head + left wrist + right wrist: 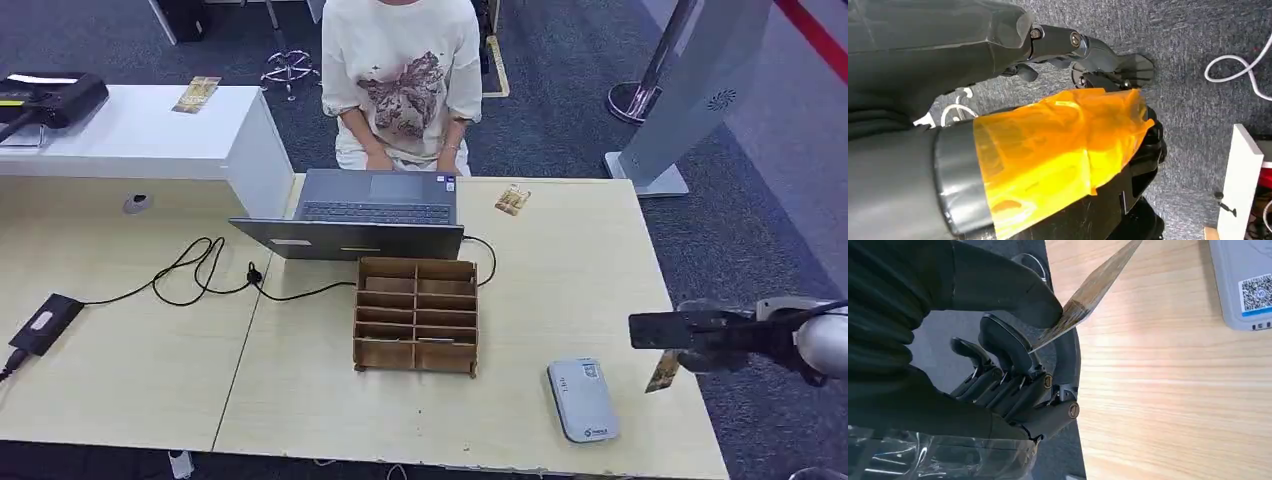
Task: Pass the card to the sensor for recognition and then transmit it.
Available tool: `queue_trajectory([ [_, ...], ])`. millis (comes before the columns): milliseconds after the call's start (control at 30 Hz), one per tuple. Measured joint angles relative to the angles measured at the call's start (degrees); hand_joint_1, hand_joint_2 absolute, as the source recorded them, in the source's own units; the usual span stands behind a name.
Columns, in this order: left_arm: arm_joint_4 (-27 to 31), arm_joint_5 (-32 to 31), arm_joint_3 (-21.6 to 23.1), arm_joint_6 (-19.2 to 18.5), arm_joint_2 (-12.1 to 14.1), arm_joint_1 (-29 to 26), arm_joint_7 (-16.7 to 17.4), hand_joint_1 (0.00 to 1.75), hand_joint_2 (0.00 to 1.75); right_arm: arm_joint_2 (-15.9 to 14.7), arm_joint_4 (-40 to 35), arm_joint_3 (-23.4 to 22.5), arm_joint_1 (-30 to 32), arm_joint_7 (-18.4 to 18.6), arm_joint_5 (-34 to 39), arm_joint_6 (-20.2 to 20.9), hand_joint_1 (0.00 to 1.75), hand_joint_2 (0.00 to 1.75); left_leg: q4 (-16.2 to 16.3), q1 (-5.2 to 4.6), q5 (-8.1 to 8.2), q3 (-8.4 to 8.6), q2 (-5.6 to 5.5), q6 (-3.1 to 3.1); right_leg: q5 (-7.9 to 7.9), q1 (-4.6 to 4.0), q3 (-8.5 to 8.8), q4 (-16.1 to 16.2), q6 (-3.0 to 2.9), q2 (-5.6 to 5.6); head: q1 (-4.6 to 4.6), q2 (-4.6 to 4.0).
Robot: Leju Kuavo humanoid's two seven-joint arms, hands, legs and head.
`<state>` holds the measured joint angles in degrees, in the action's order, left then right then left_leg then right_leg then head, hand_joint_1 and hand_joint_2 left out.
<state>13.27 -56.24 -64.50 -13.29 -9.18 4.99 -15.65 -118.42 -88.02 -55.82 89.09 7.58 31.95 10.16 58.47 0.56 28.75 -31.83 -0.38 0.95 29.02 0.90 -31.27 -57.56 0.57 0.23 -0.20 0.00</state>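
Fingers (1013, 347) pinching card (1088, 295), wooden organizer (416, 315) (compartments' contents unclear), sensor (582, 400)

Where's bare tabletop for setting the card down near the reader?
Bare wood between the cardboard organizer and the grey reader, and beyond the reader up to the loose card. Crowded around the laptop and cables.

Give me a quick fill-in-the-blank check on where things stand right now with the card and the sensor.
1. The card is pinched by the robot's ____ hand.
2. The grey sensor lies on the table to the right of the wooden ____.
3. Behind the wooden organizer stands an open ____, with a person seated at it.

Missing words: right; organizer; laptop
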Motion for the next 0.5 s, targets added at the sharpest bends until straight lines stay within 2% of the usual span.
queue_trajectory([
  [500,0.0,-0.79,0.09,-0.07,-0.35,0.3,0.66,0.0,0.0,-0.04,-2.93,2.45,0.0,2.54,0.26,-0.68,1.75,1.75,0.0,0.0,0.0,0.0,0.0,0.0,0.0,0.0,0.0,0.0,0.0,0.0,-0.02,0.0],
])
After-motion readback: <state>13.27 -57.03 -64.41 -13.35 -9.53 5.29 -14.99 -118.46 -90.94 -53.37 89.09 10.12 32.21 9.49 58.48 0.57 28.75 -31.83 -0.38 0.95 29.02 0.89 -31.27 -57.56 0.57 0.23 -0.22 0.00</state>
